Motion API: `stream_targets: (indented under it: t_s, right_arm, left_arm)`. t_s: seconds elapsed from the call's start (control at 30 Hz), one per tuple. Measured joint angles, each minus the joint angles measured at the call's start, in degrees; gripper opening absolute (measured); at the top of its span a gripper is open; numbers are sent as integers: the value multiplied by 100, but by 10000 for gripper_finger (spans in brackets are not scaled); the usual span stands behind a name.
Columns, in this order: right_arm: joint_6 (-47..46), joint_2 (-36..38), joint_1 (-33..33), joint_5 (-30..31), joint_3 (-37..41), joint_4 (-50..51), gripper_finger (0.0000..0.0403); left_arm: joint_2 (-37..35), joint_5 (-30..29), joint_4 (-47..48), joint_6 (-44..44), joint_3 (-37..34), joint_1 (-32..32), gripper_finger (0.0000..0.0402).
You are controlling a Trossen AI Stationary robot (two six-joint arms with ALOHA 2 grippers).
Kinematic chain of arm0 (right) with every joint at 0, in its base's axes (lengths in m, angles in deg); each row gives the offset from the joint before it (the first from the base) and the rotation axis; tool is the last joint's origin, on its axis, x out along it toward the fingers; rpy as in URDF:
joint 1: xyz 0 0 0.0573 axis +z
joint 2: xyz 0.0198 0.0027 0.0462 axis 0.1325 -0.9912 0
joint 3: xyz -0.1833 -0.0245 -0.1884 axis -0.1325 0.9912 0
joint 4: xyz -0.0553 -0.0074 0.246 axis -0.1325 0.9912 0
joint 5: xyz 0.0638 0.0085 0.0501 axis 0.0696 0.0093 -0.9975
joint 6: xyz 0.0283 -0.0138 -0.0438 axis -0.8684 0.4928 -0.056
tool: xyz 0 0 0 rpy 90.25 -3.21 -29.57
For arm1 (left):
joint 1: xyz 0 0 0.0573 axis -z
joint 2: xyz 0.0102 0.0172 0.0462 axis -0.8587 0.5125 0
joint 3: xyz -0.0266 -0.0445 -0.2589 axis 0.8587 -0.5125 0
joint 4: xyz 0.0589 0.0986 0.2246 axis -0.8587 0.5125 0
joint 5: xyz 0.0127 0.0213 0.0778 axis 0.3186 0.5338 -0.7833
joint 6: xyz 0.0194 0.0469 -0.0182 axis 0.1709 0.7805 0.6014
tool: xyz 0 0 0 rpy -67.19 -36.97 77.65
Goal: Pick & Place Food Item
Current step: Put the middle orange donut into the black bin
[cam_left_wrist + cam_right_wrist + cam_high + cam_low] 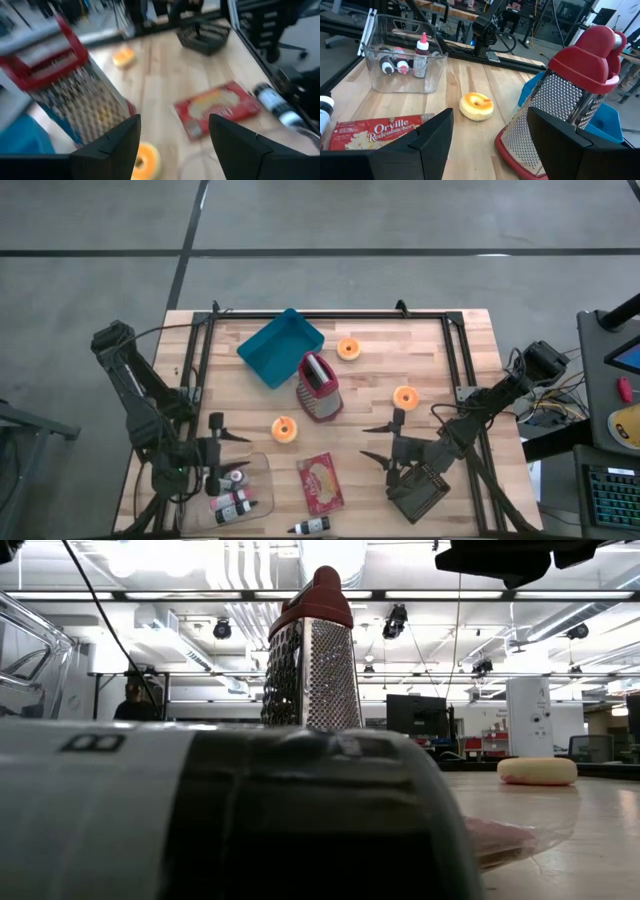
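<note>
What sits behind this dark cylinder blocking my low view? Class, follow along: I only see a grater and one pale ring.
Observer: Three orange-yellow doughnuts; the nearest doughnut lies left of the red-topped metal box grater.
Operator: Any container for them?
Observer: A blue plastic tray beyond the grater.
Operator: Where are the grippers?
Observer: The left gripper, open, hovers over a clear plastic bin of bottles.
Operator: The right?
Observer: The right gripper, open, waits beside the red popcorn packet.

Three glazed doughnuts (284,429) lie flat, apparently untouched, around the grater.
</note>
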Motion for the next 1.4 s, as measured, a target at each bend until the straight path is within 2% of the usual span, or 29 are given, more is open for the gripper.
stream_targets:
  t_s: [0.1,0.2,0.37,0.53,0.7,0.87,1.13,1.4]
  right_arm:
    - [54,0,-9,-3,0,0,249]
    - [106,0,-58,-144,0,-6,249]
    - [83,0,-164,-424,0,-13,249]
    - [85,0,-160,-467,0,-11,249]
    - [81,0,-160,-479,0,-11,249]
    - [79,0,-160,-465,0,-9,249]
    - [218,0,-166,-413,0,-4,249]
    - [558,0,-582,-471,2,-24,249]
  left_arm:
    - [-1,-239,-934,863,-276,-20,239]
    - [-54,-9,-2368,1874,-725,-115,238]
    - [-120,1618,-5217,3338,-1702,-647,236]
    - [-133,3016,-6607,3782,-2356,-1434,236]
    - [-122,4237,-7297,3949,-2659,-2534,236]
    - [-114,4922,-7341,3968,-2736,-3558,236]
    - [-111,5016,-7302,4274,-2769,-4450,236]
    - [-111,5018,-7296,4423,-2773,-4720,236]
